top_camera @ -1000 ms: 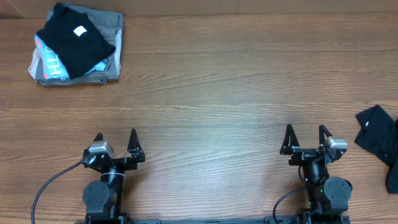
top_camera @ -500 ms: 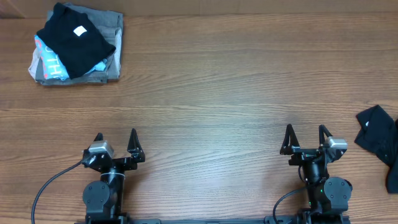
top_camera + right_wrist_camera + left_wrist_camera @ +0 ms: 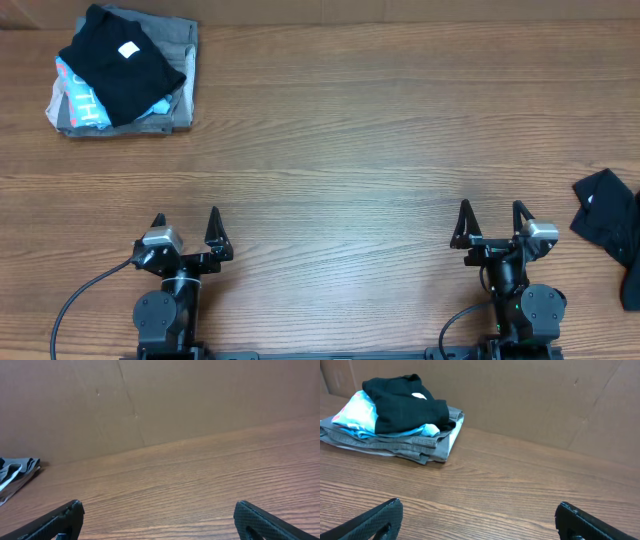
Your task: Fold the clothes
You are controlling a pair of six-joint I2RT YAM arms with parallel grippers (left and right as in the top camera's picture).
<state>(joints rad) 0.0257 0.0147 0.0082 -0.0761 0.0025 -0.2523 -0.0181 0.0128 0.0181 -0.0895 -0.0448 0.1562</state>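
At the right edge of the table (image 3: pixel 350 130), the bunched black shirt (image 3: pixel 607 215) lies well apart from the left gripper (image 3: pixel 186 216) and right gripper (image 3: pixel 490 206), both with jaws spread wide, empty.

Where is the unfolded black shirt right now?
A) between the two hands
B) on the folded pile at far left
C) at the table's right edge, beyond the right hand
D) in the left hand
C: the black shirt lies crumpled at the right edge of the table, outside the open right hand and apart from it.
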